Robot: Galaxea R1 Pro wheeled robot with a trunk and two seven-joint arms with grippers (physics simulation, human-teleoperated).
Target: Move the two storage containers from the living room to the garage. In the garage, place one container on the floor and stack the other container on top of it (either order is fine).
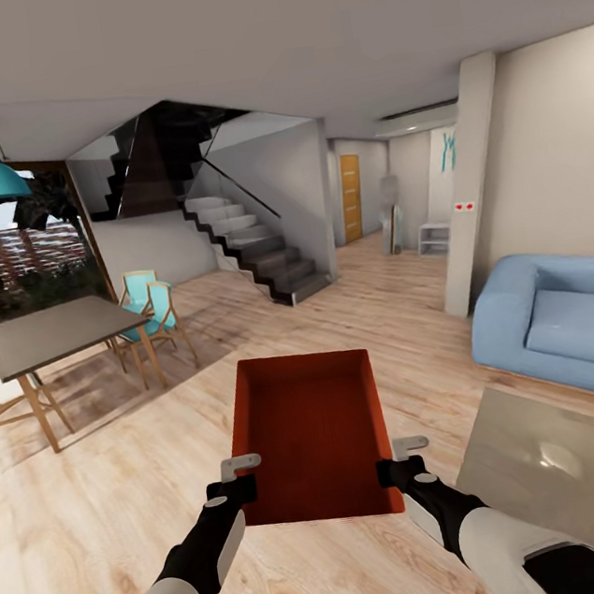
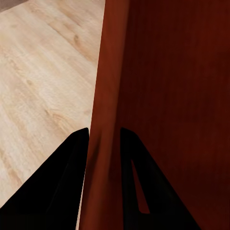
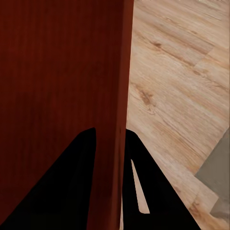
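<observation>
Carrying step: the left gripper [image 1: 230, 481] and right gripper [image 1: 400, 461] each pinch a side wall of the storage container [image 1: 313, 432], held out at 12 o'clock over the wood-plank floor [image 1: 110, 512] — next, drive on to the garage.

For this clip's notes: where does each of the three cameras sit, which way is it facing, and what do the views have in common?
Head view: on the robot's head, facing forward and down into the living room with staircase, dining table and blue sofa; both forearms show, left gripper and right gripper on the storage container.
Left wrist view: near the left gripper, along its fingers clamping the container's wall above the wood-plank floor.
Right wrist view: near the right gripper, likewise on the opposite wall.
All three share the container and floor.
</observation>
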